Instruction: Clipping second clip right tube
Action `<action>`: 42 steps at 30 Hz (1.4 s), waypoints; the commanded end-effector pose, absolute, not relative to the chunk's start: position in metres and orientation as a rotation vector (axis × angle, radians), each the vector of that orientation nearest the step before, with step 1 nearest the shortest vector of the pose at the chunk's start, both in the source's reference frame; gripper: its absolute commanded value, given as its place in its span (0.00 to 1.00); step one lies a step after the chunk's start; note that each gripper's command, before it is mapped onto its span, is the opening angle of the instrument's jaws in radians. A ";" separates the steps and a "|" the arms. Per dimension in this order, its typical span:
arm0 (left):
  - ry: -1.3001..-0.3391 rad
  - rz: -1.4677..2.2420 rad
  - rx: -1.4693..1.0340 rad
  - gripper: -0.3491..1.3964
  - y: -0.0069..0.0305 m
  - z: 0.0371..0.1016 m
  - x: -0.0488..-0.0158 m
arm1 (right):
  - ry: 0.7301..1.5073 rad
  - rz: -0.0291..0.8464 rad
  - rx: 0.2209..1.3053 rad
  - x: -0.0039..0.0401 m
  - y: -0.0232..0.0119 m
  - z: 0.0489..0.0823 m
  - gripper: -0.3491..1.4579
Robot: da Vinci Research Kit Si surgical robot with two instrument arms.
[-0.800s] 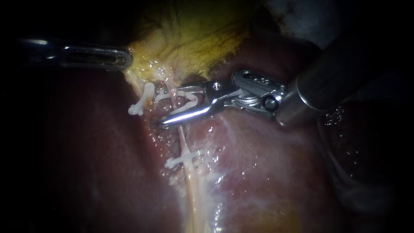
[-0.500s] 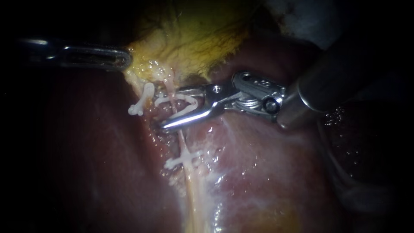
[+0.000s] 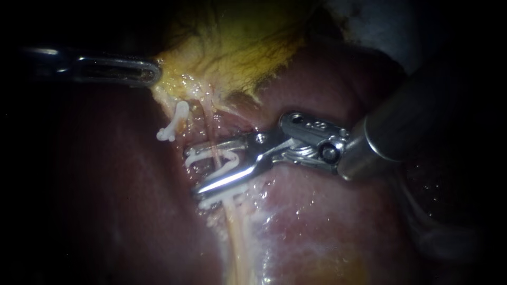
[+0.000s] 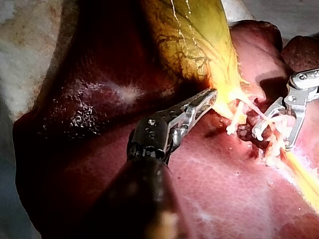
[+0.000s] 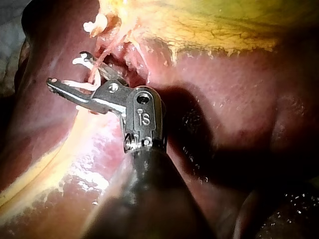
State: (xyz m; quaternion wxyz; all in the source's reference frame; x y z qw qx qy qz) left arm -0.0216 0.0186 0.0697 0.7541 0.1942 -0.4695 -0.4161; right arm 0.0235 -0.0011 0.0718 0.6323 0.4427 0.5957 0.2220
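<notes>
Tube (image 3: 213, 132) inside clip (image 3: 228, 158) held by right instrument (image 3: 191, 170); left instrument (image 3: 148, 71) grips gallbladder (image 3: 232, 53).

Dim central light; dark edges

Right instrument (image 3: 193, 170): silvery, seemingly dark-shafted.

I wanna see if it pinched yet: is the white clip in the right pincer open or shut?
Open: the white clip has its legs spread apart inside the right pincer, the tube passing between them.
</notes>
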 end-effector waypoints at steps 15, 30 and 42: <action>-1.024 -0.908 0.424 0.00 0.0186 0.0697 -0.0216 | 1.378 0.546 1.157 0.0233 -0.0019 0.0714 0.43; -1.024 -0.908 0.424 0.00 0.0186 0.0697 -0.0216 | 1.377 0.543 1.183 0.0236 -0.0026 0.0715 0.33; -1.024 -0.908 0.424 0.00 0.0186 0.0697 -0.0217 | 1.370 0.550 1.194 0.0234 -0.0025 0.0716 0.00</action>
